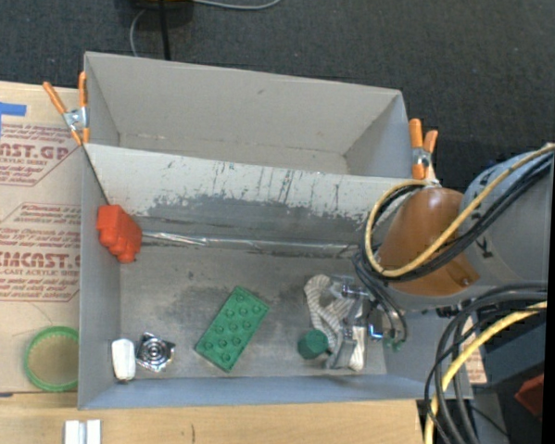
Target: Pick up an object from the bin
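My gripper [357, 330] is down in the bin's right front corner, under the orange wrist cover. It sits against a knotted white rope [325, 305] that lies just to its left. A small dark green lump [312, 344] rests at the rope's front end, close to the gripper's lower part. Whether the rope is between the fingers is hidden by the gripper body. A green studded building plate [232, 327] lies tilted on the floor further left.
An orange lump [118, 233] leans against the left wall. In the front left corner lie a small metal piece [155, 351] and a white block [123, 359]. The arm and its yellow and black cables overhang the bin's right rim.
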### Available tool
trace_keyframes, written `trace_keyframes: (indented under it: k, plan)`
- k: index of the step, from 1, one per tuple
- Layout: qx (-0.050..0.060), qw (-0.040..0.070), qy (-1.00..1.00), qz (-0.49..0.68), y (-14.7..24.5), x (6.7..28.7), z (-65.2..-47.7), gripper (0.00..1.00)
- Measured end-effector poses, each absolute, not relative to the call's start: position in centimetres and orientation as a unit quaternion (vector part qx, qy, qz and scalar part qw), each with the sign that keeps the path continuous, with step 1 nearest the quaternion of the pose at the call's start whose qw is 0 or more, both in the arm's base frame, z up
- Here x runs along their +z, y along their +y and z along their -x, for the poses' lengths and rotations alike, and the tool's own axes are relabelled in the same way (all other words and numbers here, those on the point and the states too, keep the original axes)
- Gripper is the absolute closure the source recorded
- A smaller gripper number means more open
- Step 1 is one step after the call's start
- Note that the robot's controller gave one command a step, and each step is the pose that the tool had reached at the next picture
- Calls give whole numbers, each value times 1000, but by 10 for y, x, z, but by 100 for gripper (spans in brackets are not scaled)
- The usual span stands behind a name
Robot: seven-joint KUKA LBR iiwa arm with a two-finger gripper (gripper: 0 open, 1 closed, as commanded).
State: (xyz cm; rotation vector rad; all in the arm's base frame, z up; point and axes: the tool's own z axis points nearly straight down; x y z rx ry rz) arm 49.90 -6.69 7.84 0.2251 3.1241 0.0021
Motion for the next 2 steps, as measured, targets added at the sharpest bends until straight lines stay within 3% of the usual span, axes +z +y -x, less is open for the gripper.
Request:
trace_keyframes:
  k: [1, 2]
  plan:
    - [1, 1, 997, -80, -71, 73, -505, 0]
    - [2, 4, 986, -167, -79, 75, -522, 0]
